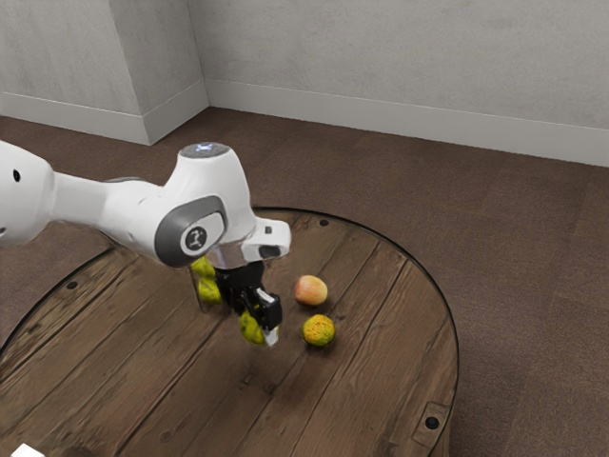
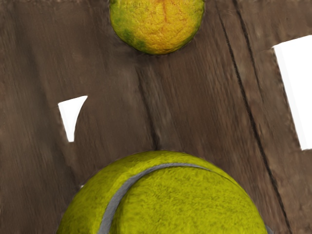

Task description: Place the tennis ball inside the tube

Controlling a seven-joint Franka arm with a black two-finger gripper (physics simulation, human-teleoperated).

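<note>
Yellow-green felt, with a pale grey seam, marks the tennis ball [image 2: 180, 200] at the bottom of the wrist view; in the exterior view it sits just below the centre of the frame. Our hand [image 1: 262, 324] is closed on it, one finger on the near side, and we judge the ball to be lifted off the table [image 1: 381, 381]. So the picking up looks done, and what is left is the placing: carrying the ball across to the tube, lining it up over the mouth and letting go. The tube [image 1: 200, 303] stands toward the exterior view's left, beside and partly behind the hand, its wall clear enough to see through. Two balls show in it, a lower ball [image 1: 210, 289] and an upper ball [image 1: 202, 268]; the arm [image 1: 124, 214] covers the top, so we cannot tell how much room remains. The tube is the only container we can make out. The peach [image 1: 310, 290] and the orange [image 1: 319, 330] lie loose on the wood, right of the hand in the exterior view, and we should leave them alone.
</note>
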